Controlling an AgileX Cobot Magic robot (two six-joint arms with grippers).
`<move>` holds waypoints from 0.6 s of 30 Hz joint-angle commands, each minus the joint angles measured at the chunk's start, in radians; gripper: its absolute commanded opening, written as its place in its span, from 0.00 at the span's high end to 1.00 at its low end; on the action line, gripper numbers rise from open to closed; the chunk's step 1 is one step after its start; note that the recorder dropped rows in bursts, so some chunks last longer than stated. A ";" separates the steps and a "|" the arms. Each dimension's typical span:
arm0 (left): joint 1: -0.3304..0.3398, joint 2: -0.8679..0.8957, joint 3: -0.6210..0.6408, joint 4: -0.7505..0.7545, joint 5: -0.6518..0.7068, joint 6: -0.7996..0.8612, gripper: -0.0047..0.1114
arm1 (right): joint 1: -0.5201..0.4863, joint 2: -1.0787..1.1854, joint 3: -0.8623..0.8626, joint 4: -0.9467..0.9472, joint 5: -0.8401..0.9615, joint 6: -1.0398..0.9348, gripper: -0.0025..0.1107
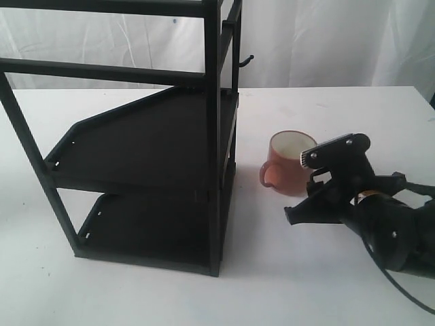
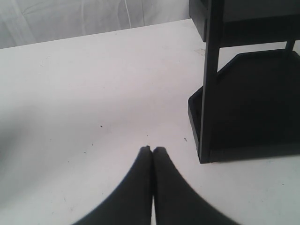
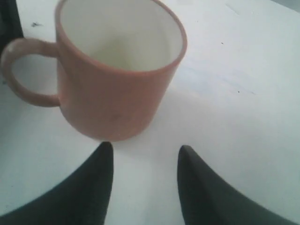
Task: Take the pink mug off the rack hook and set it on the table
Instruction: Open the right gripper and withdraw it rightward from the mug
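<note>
- We find the pink mug (image 1: 289, 163) standing upright on the table (image 1: 353, 109), just to the right of the rack (image 1: 214, 136). Its mouth is up and its handle is turned toward the rack.
- The rack hook (image 1: 246, 62), high on the rack's far upright post, is bare. We judge that the mug is off it and the setting-down is done.
- The right gripper (image 3: 145, 150) sits on the side of the mug away from the rack, its fingers partly open with nothing between them. The mug stands just beyond the tips, and we cannot tell whether the nearer tip brushes its base. We read this as a released grip, with the fingers now closing.
- The left gripper (image 2: 152, 150) is held well above bare table near the rack's bottom shelf corner, fingers pressed together on nothing. We take it as parked clear, since one arm is enough here.
- In our judgement, the right arm now only needs to back away from the rack without tipping the mug.
</note>
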 commanded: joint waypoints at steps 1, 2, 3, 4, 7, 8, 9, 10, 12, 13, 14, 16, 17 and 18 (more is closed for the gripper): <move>0.005 -0.004 0.004 0.002 0.004 -0.005 0.96 | 0.000 -0.136 0.002 0.013 0.133 -0.006 0.76; 0.005 -0.004 0.004 0.002 0.004 -0.005 0.96 | 0.000 -0.173 0.002 0.013 0.164 -0.006 0.82; 0.005 -0.004 0.004 0.002 0.004 -0.005 0.96 | 0.000 -0.205 0.002 0.011 0.190 -0.006 0.87; 0.005 -0.004 0.004 0.002 0.004 -0.005 0.96 | 0.000 -0.246 0.002 0.006 0.221 -0.006 0.93; 0.005 -0.004 0.004 0.002 0.004 -0.005 0.96 | 0.000 -0.384 0.002 0.006 0.314 -0.006 0.98; 0.005 -0.004 0.004 0.002 0.004 -0.005 0.96 | 0.000 -0.433 0.002 0.006 0.355 -0.006 0.98; 0.005 -0.004 0.004 0.002 0.004 -0.005 0.96 | 0.000 -0.474 0.002 0.006 0.399 -0.006 0.98; 0.005 -0.004 0.004 0.002 0.004 -0.005 0.96 | 0.000 -0.534 0.002 0.006 0.448 -0.006 0.98; 0.005 -0.004 0.004 0.002 0.004 -0.005 0.96 | 0.000 -0.615 0.002 0.006 0.545 -0.006 0.98; 0.005 -0.004 0.004 0.002 0.004 -0.005 0.96 | 0.000 -0.677 0.002 0.006 0.612 -0.006 0.98; 0.005 -0.004 0.004 0.002 0.004 -0.005 0.96 | 0.000 -0.717 0.002 0.006 0.655 -0.006 0.98; 0.005 -0.004 0.004 0.002 0.004 -0.005 0.96 | 0.000 -0.816 0.002 0.006 0.739 -0.006 0.98; 0.005 -0.004 0.004 0.002 0.004 -0.005 0.96 | 0.000 -0.865 0.002 0.006 0.778 -0.006 0.98; 0.005 -0.004 0.004 0.002 0.004 -0.005 0.96 | 0.000 -0.901 0.002 0.006 0.812 -0.006 0.98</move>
